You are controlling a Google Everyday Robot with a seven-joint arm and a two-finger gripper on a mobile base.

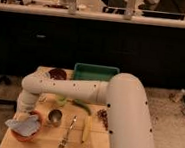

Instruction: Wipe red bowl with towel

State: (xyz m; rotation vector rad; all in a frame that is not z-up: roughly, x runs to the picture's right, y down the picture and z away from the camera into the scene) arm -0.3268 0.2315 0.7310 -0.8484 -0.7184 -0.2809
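Observation:
The red bowl (33, 132) sits at the front left corner of the wooden table (90, 147). A crumpled grey-blue towel (23, 125) lies in it and covers most of its inside. My white arm (69, 88) reaches left across the table and bends down at the left edge. My gripper (23, 112) hangs just above the back left of the bowl, right over the towel. I cannot tell whether it touches the towel.
A metal cup (55, 117) stands right of the bowl. A fork (68, 131) and a banana (86, 129) lie further right. A green vegetable (82, 106) and a dark cluster (102, 117) are mid-table. A green tray (94, 72) and a dark bowl (57, 74) are at the back.

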